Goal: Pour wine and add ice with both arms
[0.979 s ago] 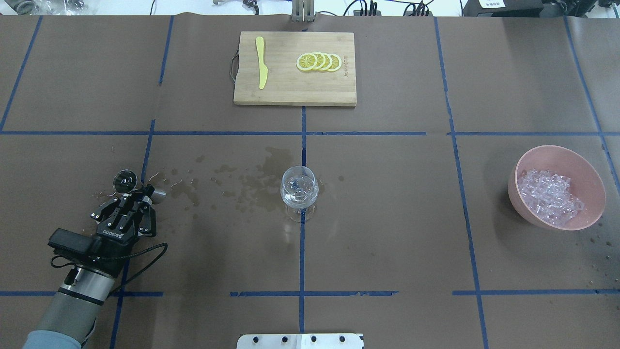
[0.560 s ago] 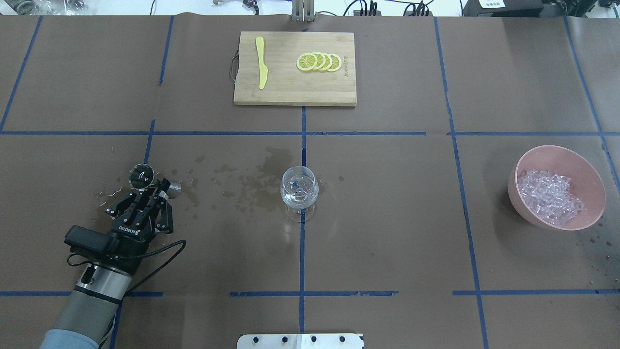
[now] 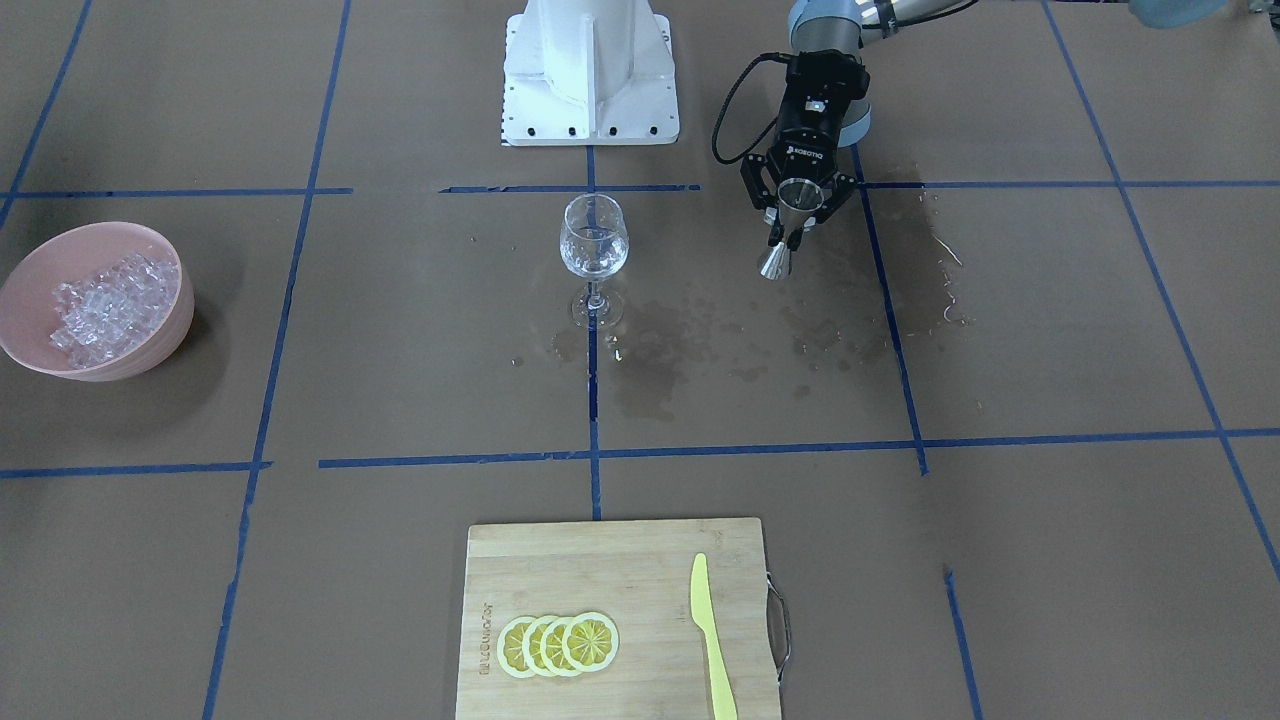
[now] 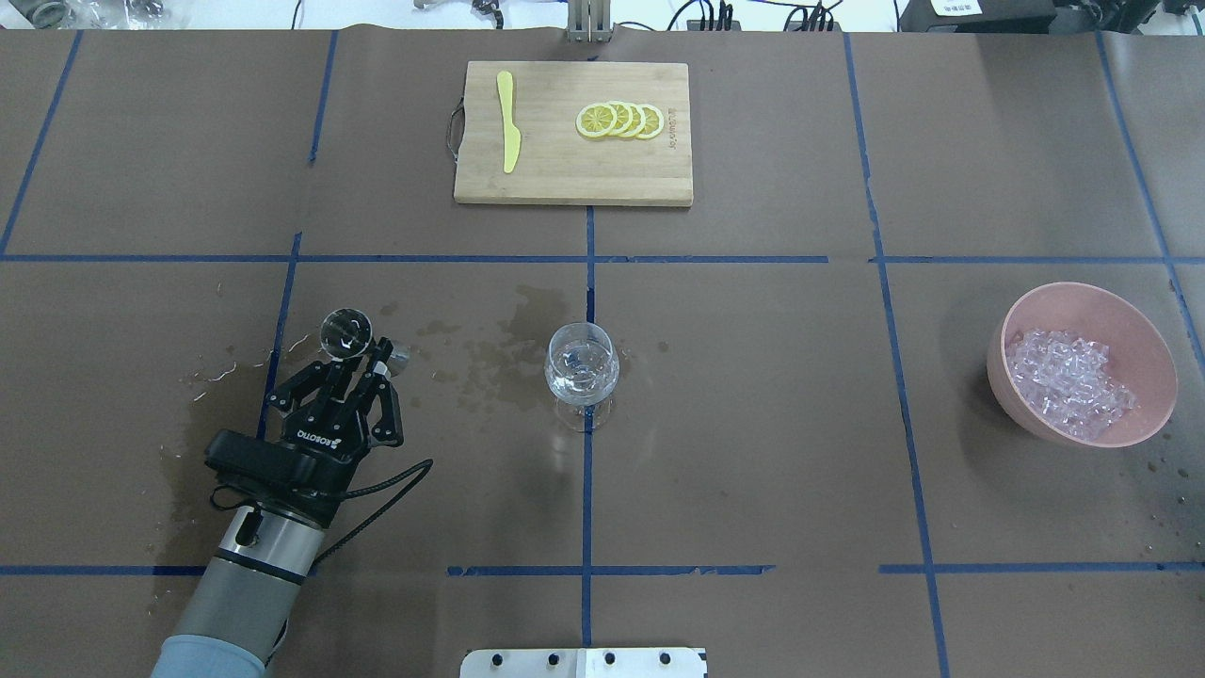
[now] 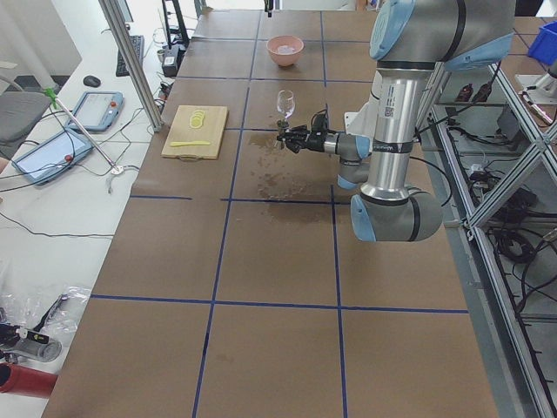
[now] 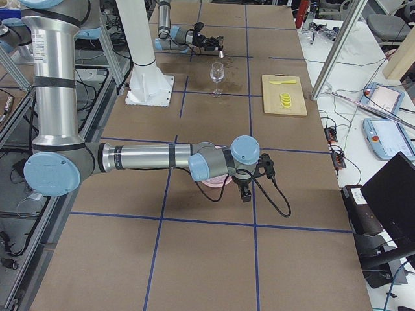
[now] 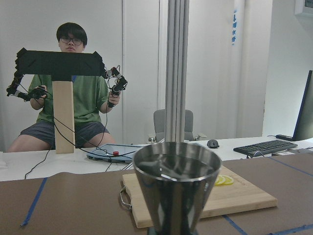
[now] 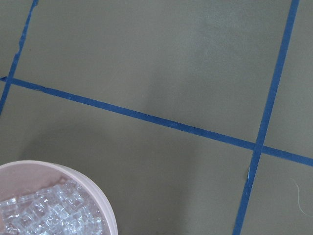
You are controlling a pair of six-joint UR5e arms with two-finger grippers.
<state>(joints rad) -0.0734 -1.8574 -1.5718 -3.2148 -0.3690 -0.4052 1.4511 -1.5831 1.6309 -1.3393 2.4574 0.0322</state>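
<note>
— Where is the left gripper [image 4: 369,363]?
— At 9 o'clock of the wine glass [image 4: 582,369], counting 12 o'clock as away from the robot. Its fingers are closed on the waist of a steel jigger [image 4: 348,333], which it holds upright, well apart from the glass.
— And the wine [image 7: 176,165]?
— Going by the left wrist view, a clear liquid seems to lie in the jigger's upper cup. Wet patches [image 4: 508,353] darken the paper between jigger and glass.
— The ice [image 4: 1068,381]?
— It is heaped in the pink bowl [image 4: 1092,303] at 3 o'clock of the glass, well apart from it.
— The right gripper [image 6: 245,193]?
— It hangs over that bowl and shows only from the side, so how far it is open cannot be told.
— Anything at 12 o'clock?
— A cutting board [image 4: 565,174] carries lemon slices [image 4: 619,121] and a yellow knife [image 4: 508,122].
</note>
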